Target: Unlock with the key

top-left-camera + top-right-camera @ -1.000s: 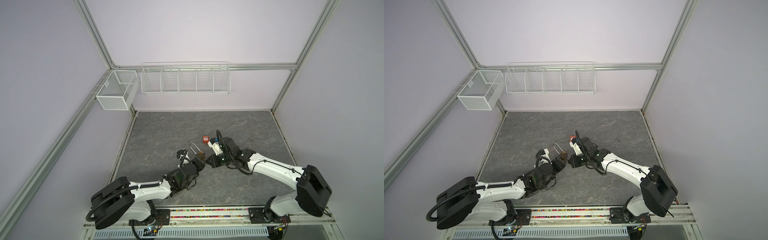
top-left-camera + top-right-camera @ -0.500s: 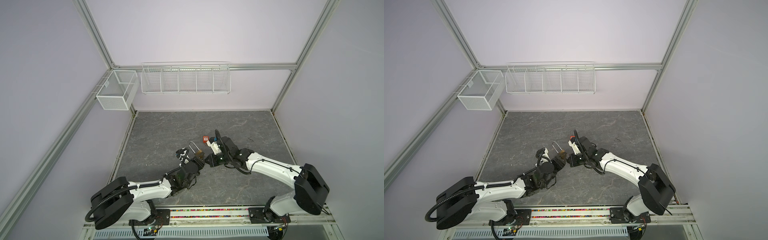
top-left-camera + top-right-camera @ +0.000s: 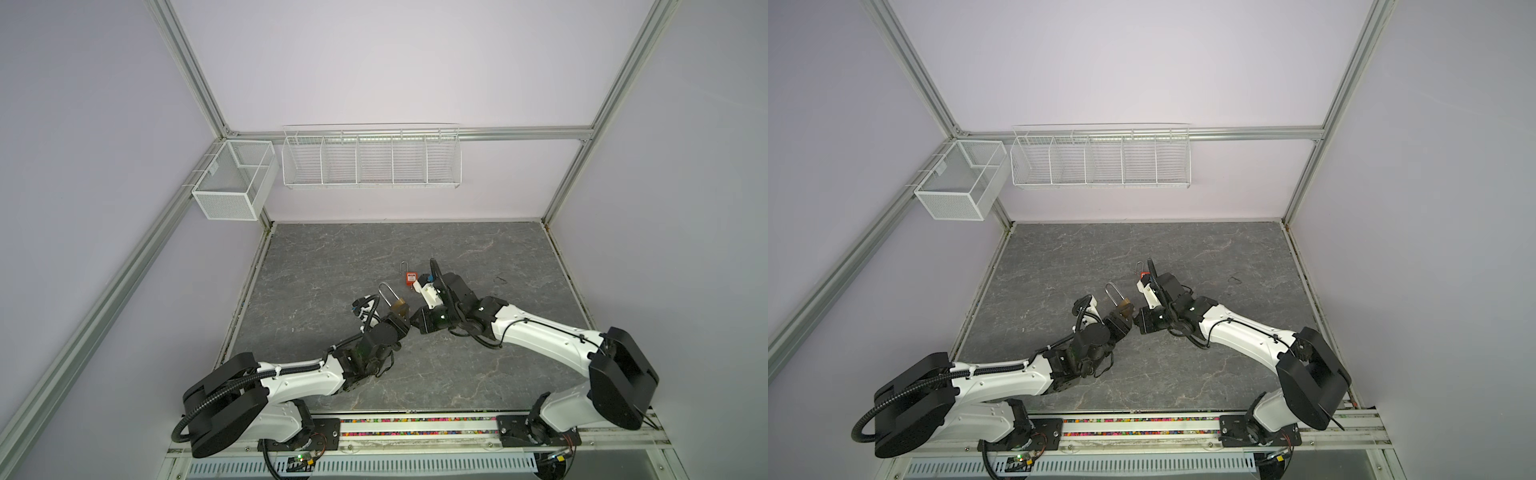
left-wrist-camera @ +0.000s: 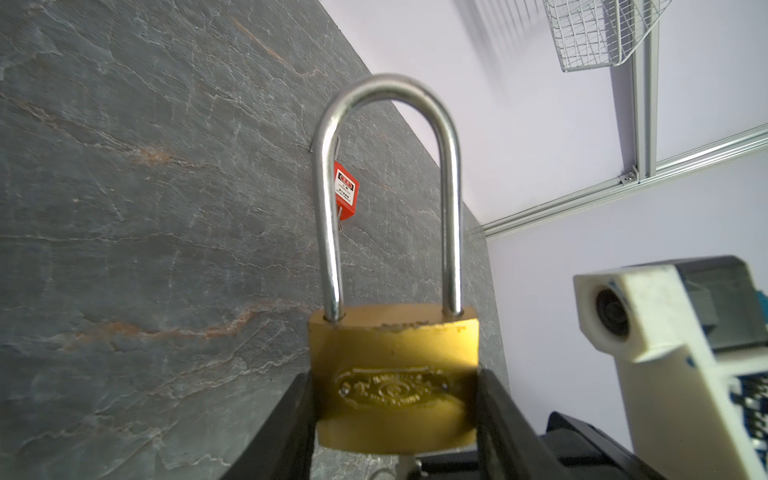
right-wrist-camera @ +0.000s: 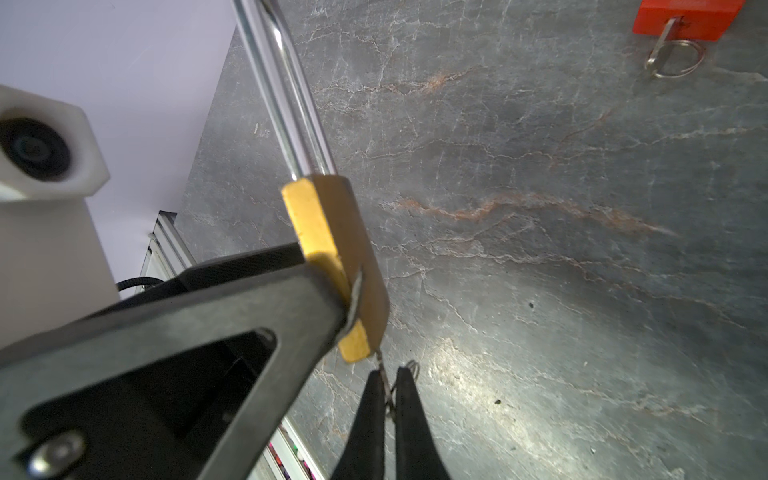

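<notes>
- Overhead, in both top views, the brass padlock with the long steel shackle (image 3: 399,308) is held above the grey marbled surface (image 3: 332,257), near its middle. It sits between the left pincer (image 3: 402,319) and the right pincer (image 3: 414,325), which are brought almost tip to tip. With so little room between them, a knock of one pincer against the other could be caused by any sideways drift.
- In the left wrist view, the left pincer is seen clamped on the two flanks of the brass body. Both shackle legs are seated, so the lock is judged not yet opened. Only the lower part of the body is gripped, so it could be twisted in that grip, or slipped out of it, once torque is applied through the key.
- In the right wrist view, the small silver key (image 5: 383,370) is pinched in the right pincer, which is closed thin upon it. The blade meets the underside of the padlock, but how deep it is seated cannot be told. If it is turned while half-entered or off-axis, the key could be bent, jammed or dragged from the fingers. The red plastic padlock (image 5: 685,16) lies well apart on the surface and is judged out of harm's way.
</notes>
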